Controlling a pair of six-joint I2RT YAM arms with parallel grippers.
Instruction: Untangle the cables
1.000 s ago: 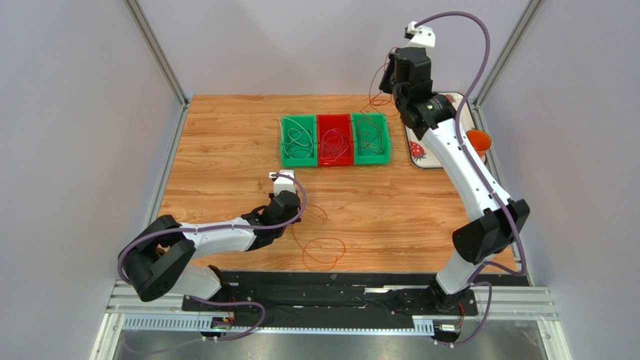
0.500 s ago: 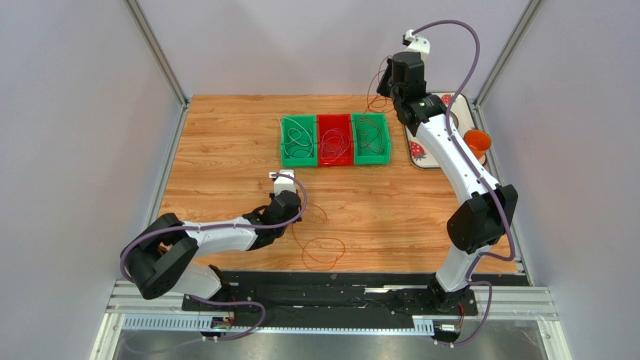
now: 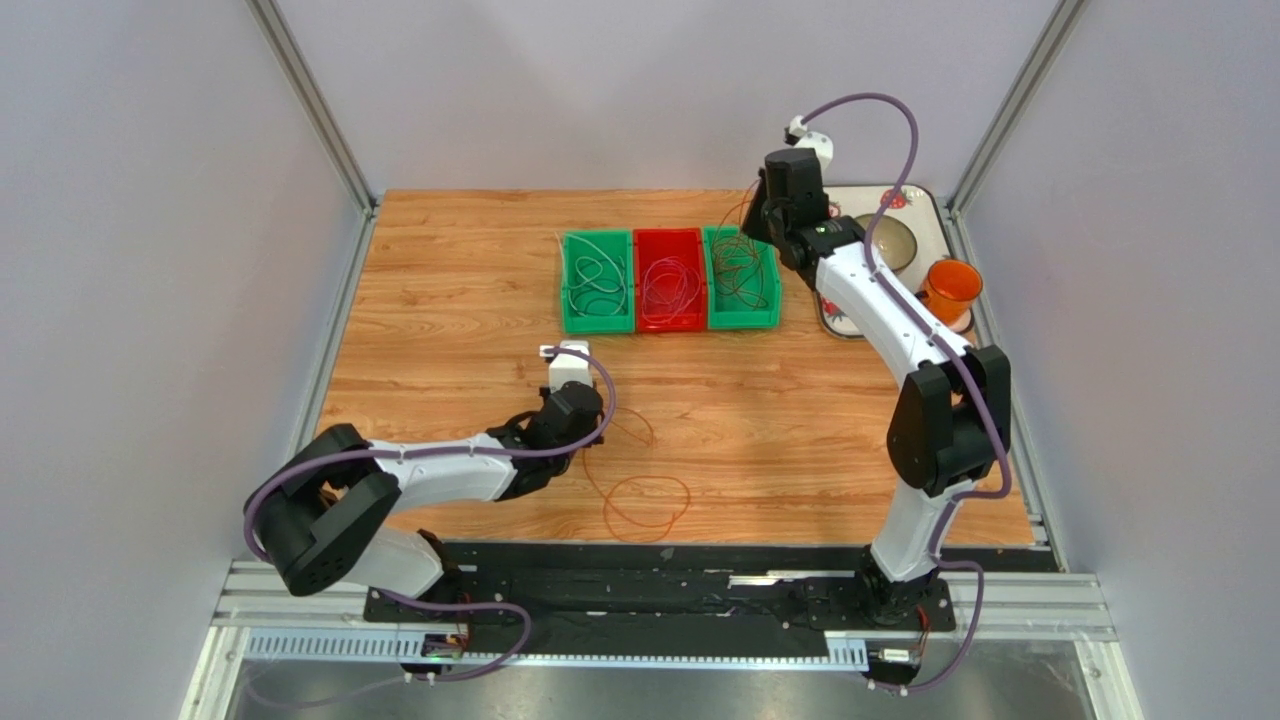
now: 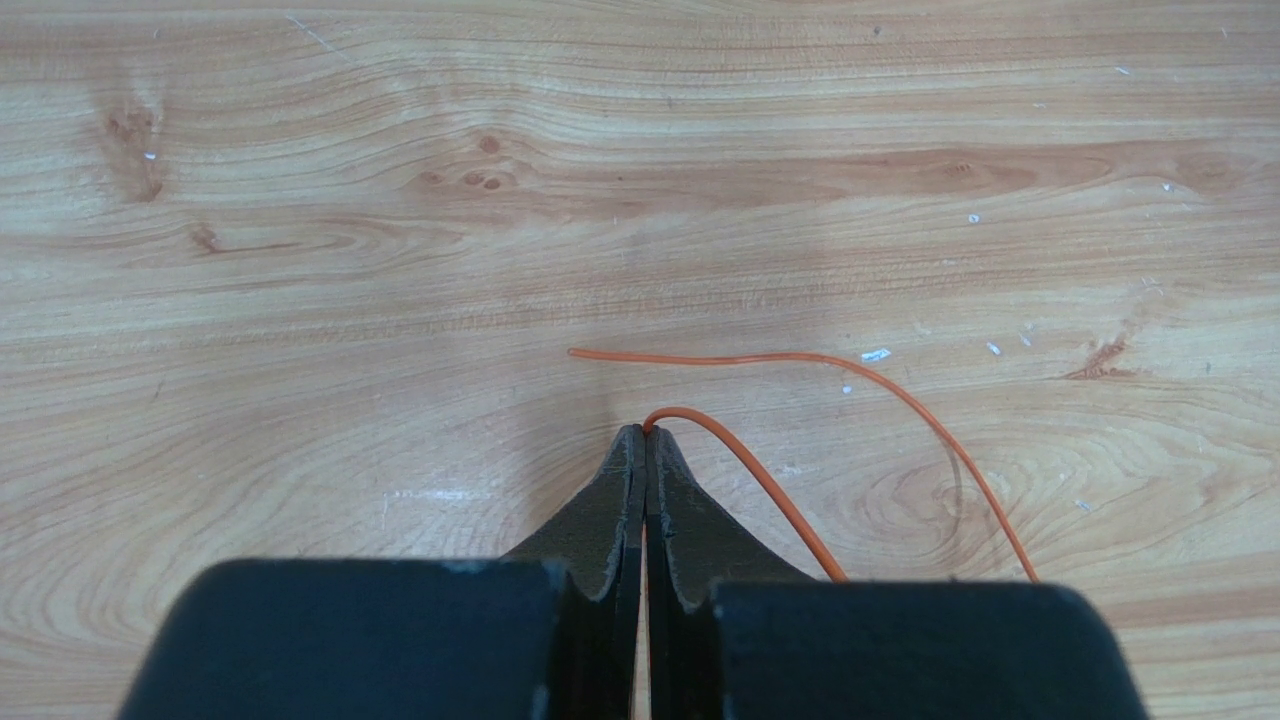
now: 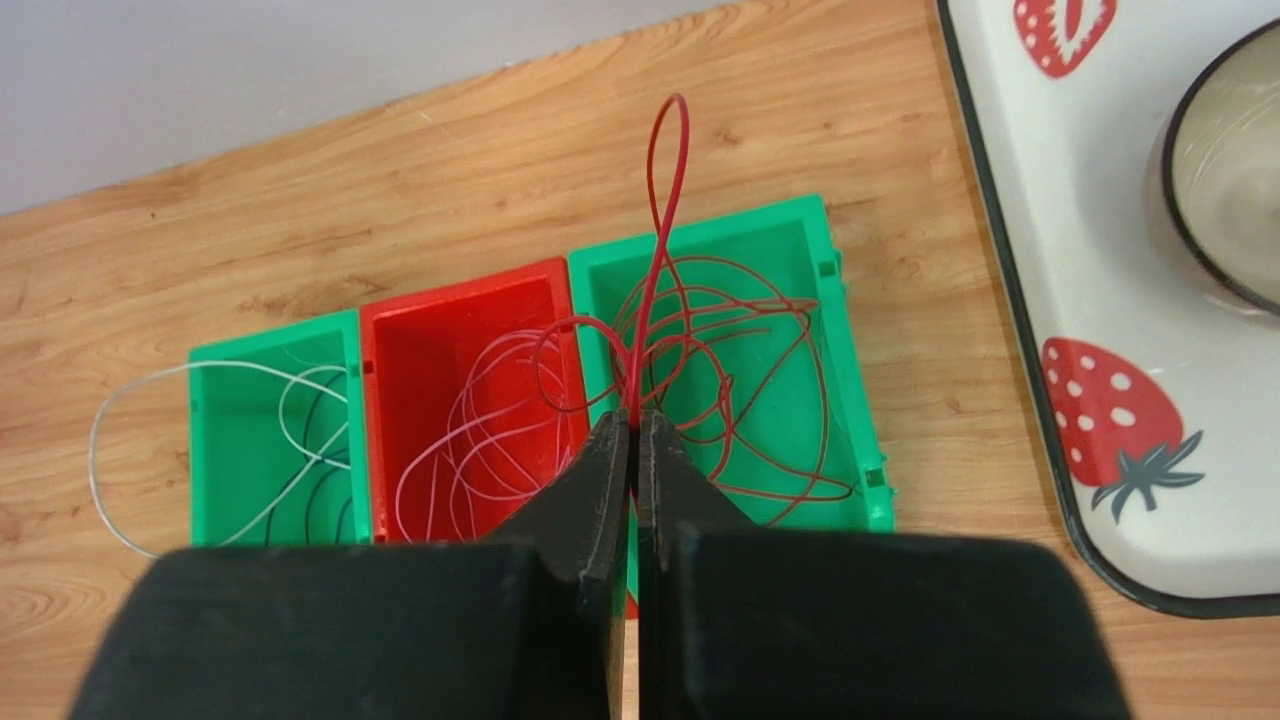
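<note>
Three bins (image 3: 670, 320) hold cables (image 3: 669, 285). Right pincer (image 5: 633, 428) clamps a red cable (image 5: 661, 195) above them; left pincer (image 4: 646, 450) pinches an orange cable (image 4: 706, 360), seemingly last, on the tabletop (image 3: 451, 300).

Bright, even, diffuse light from above. Soft, faint shadows on wooden table (image 3: 451, 300); orange cable (image 4: 812, 357) casts pale blurred shadow in left wrist view. No glare. Wood grain sharp in left wrist view.
</note>
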